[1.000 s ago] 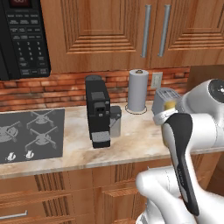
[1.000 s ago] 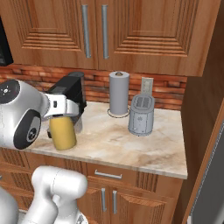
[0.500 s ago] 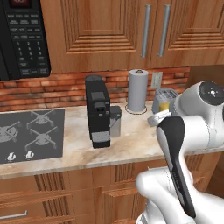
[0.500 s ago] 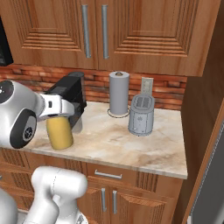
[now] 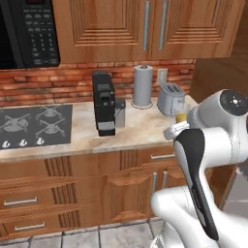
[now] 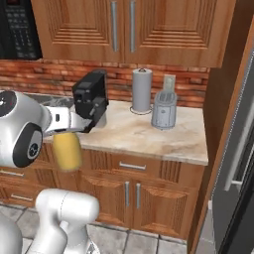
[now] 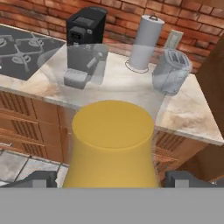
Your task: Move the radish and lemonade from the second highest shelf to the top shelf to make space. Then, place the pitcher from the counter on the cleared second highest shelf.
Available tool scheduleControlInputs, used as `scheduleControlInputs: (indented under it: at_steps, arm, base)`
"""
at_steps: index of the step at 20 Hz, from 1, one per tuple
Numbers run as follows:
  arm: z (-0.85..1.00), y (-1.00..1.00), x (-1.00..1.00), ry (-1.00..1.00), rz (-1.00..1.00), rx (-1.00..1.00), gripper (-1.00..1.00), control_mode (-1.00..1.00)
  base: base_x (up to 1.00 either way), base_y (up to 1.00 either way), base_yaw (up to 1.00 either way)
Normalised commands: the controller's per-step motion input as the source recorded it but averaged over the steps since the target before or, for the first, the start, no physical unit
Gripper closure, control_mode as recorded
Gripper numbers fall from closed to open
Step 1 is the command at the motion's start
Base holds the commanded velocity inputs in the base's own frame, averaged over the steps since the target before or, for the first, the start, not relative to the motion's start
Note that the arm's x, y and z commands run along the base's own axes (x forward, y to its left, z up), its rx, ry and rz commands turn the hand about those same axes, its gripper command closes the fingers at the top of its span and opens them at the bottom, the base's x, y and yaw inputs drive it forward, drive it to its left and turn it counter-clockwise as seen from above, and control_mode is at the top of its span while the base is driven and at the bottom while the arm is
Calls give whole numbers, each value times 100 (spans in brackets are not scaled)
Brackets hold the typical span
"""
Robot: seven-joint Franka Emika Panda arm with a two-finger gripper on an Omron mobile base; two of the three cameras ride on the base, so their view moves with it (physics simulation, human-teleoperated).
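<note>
A: Gripper [image 7: 112, 179] spread wide, one dark finger tip [image 7: 41, 178] on each side of the pitcher [image 7: 112, 144]. Touching its sides or not, hard to tell at the bottom edge.

B: Gripping, or just framing it?

A: Gripping, going by the right base view: pitcher [image 6: 67, 150] hanging off the arm's end in front of the drawers, clear of the counter [image 6: 149, 136], out past its front edge.

B: Shape and surface?

A: Smooth orange-yellow body, round, narrowing away from the fingers to a flat end; clear, glassy part beyond it. Beige marbled stone counter over ribbed wooden cabinets. Toward the back edge: boxy black coffee machine [image 5: 104, 102], white paper towel roll [image 5: 143, 85], rounded grey toaster [image 5: 170, 99]. Red brick wall behind.
</note>
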Motion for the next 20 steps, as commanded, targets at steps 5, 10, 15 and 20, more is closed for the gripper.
scheduleControlInputs:
  at_steps: [5,10,15,20]
  arm:
    - [0,0,0,0,0,0,100,100]
    - [0,0,0,0,0,0,100,100]
    - [0,0,0,0,0,0,100,100]
    - [0,0,0,0,0,0,100,100]
  base:
    - [-100,-18,-6]
    - [-97,-47,-19]
    - [-73,-55,-34]
    - [-20,-60,-50]
